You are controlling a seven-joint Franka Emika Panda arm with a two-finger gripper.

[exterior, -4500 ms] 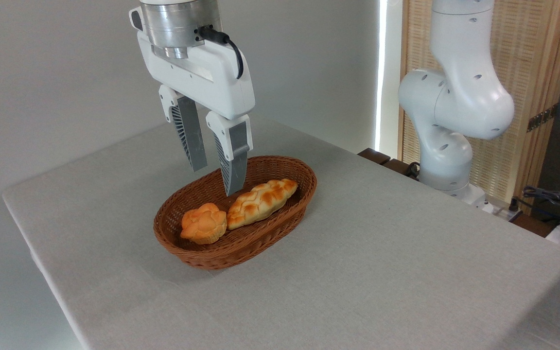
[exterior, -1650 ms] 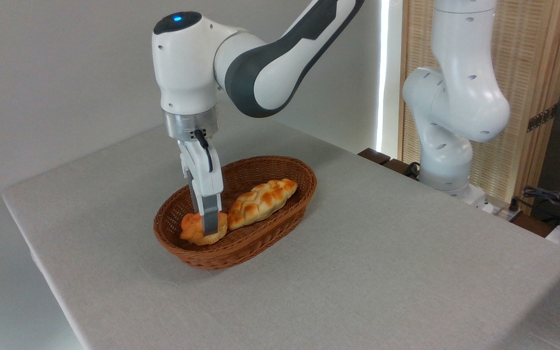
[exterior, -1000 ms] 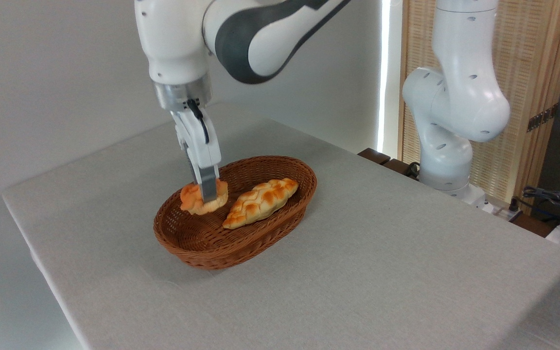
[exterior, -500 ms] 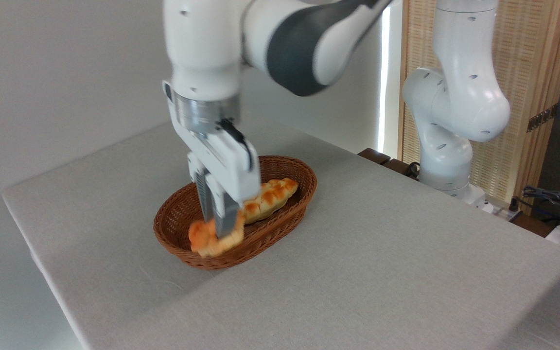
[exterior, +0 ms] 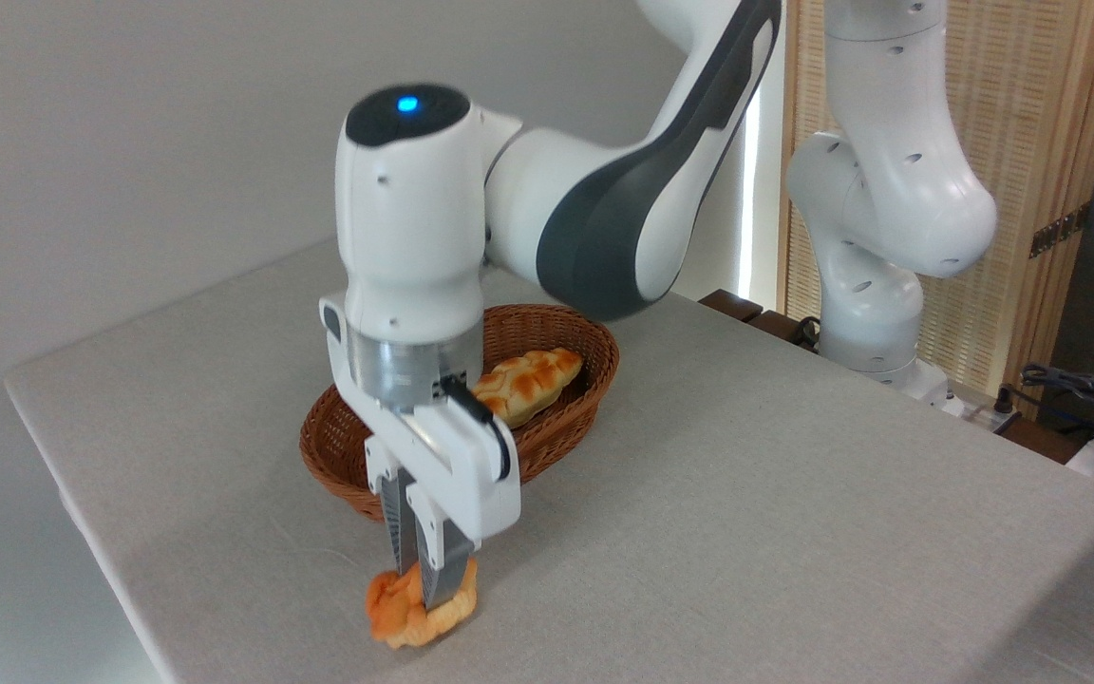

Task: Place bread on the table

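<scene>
The bread [exterior: 414, 613], a small orange-golden lobed bun, hangs low over the front part of the grey table [exterior: 746, 494], in front of the basket. My gripper [exterior: 425, 589] points straight down and is shut on the bread, its grey fingers pinching the bun's top. Whether the bun touches the cloth I cannot tell.
A brown oval wicker basket [exterior: 571, 404] stands behind the gripper with a braided golden-brown loaf [exterior: 528, 380] in it. The arm's white base [exterior: 879, 237] rises at the back right. The table's front-left edge [exterior: 120, 589] runs well to the left of the bun. Cables lie at the far right [exterior: 1088, 389].
The gripper closed on the bun in the basket, lifted it, and carried it forward and down out of the basket to a spot over the table's front part.
</scene>
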